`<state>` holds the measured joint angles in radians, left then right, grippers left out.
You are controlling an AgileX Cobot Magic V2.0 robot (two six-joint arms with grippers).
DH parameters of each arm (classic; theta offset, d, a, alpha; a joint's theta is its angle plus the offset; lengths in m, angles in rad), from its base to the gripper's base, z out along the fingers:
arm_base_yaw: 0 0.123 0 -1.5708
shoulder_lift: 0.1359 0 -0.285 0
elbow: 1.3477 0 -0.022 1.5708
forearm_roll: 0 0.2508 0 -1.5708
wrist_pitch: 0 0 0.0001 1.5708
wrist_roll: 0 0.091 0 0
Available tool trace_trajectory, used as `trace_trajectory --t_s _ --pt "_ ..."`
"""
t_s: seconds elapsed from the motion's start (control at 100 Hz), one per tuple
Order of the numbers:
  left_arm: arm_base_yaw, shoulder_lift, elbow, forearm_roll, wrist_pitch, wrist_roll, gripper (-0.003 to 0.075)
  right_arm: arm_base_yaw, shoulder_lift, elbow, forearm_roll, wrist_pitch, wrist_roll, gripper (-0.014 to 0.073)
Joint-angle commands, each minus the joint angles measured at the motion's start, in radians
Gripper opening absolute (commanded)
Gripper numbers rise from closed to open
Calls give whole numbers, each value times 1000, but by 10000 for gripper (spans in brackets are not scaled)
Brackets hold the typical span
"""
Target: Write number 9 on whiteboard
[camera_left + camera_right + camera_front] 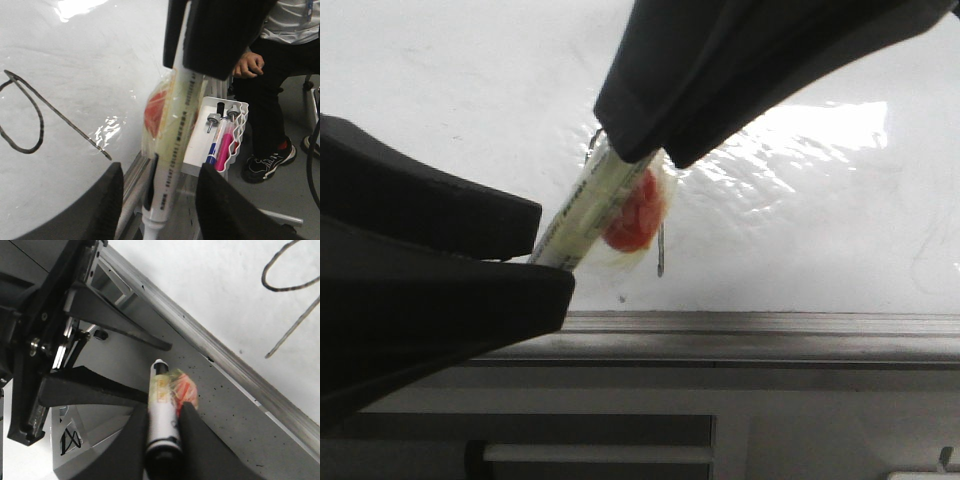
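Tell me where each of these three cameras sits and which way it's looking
Front view: low behind the arms, facing forward over the whiteboard; right gripper holds the marker.
Left wrist view: on the left arm, facing the number 9, pen tray and a seated person; open left gripper frames the marker.
Right wrist view: on the right arm, facing the board's edge rail and left gripper.
All three share the marker.

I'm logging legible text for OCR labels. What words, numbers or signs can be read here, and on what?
"9": hand-drawn on the whiteboard, the number 9.
Print along the marker barrel: too blurred to read.
Crossed-box sign on the grey base: symbol only, no words.
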<state>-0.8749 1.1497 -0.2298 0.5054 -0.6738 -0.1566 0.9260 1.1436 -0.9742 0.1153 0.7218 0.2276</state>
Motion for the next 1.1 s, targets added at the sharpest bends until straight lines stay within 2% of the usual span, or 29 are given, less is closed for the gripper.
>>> trace_trajectory --t_s 0.0,0.15,0.27,0.34,0.39,0.52,0.59,0.88,1.01,1.09 --pt "-7 -9 -29 -32 -82 -2 242 1 -15 -34 12 -61 2 -50" --pt "-7 -9 -29 -29 -88 -2 -24 1 -15 -34 33 -61 2 -50" --pt "-7 -9 -29 -27 -89 -2 -20 1 -15 -34 39 -63 2 -48" --pt "-7 -9 -29 -27 -89 -2 -20 1 -15 -34 39 -63 2 -6" --pt "-7 -9 -29 -27 -92 -3 -20 1 -15 -34 39 -63 2 62" --pt "-7 -9 -29 -27 -95 -3 -20 1 -15 -34 39 -81 2 341" --pt "-7 -9 -29 -51 -95 -15 -20 1 -15 -34 37 -99 2 423" --pt "-7 -45 -29 -393 -88 -54 -21 1 -17 -34 35 -103 2 419" --pt "-7 -98 -29 -633 13 -74 -21 1 -23 -34 35 -100 2 419" --pt "-7 -122 -39 -708 111 -74 -21 1 -30 -34 35 -99 2 419"
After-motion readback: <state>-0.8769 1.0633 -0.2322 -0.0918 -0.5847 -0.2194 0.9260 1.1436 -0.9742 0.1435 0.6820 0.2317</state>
